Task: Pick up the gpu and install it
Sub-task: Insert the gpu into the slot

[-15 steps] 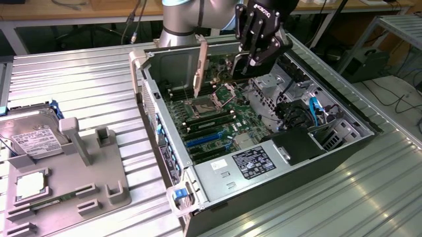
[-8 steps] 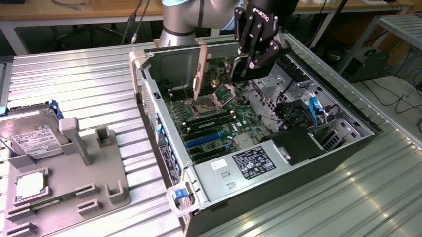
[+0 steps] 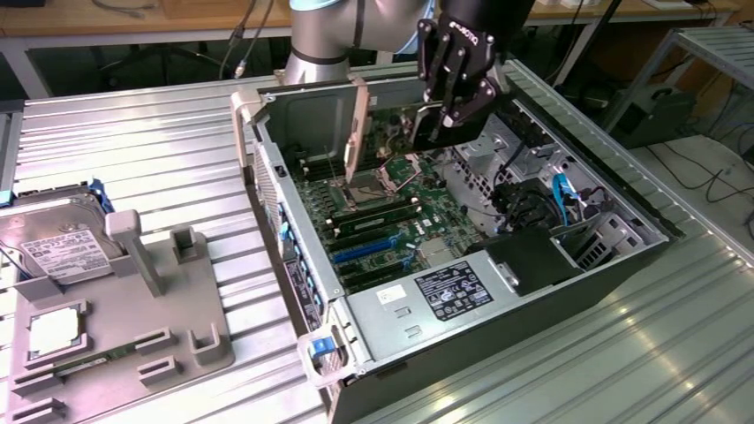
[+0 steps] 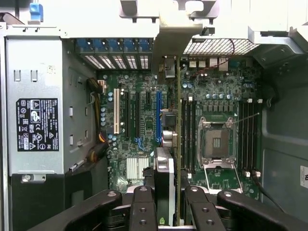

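One step in hand: looks like the carry-over. The gpu [image 3: 426, 132] is up in the air over the open case [image 3: 595, 190], not seated yet.
gripper [image 3: 454, 113]: clamped on the gpu, a finger on each face, card held on edge.
where the gpu is: exterior view, roughly 12 o'clock of the motherboard [image 3: 377, 212], above it and seemingly clear of it.
next move calls for: probably squaring the card's lower edge over the long blue slot [image 4: 158, 115] with the bracket toward the rear openings, and zero tilt.
hard to make out: the wrist view has the card edge-on, so its contacts are hidden. Can't tell if it's truly over that slot.
also around: hard drive [image 3: 53, 243] sits at 9 o'clock of the case.
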Motion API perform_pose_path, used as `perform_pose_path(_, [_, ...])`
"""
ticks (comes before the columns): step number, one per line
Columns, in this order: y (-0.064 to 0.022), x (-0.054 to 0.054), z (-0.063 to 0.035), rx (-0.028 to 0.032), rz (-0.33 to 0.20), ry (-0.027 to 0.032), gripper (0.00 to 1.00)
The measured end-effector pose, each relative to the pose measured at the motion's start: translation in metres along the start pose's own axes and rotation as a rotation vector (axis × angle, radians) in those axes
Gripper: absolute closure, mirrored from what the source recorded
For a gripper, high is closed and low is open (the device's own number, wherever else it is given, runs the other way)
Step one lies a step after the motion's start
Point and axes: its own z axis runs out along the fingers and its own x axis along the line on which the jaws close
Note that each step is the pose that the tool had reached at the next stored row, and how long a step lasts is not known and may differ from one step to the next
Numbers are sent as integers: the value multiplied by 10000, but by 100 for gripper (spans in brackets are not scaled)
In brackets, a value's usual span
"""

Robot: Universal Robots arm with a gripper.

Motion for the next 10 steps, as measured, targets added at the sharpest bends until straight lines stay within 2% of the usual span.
perform_pose_path(10, [-2, 1, 54, 1, 0, 0, 72])
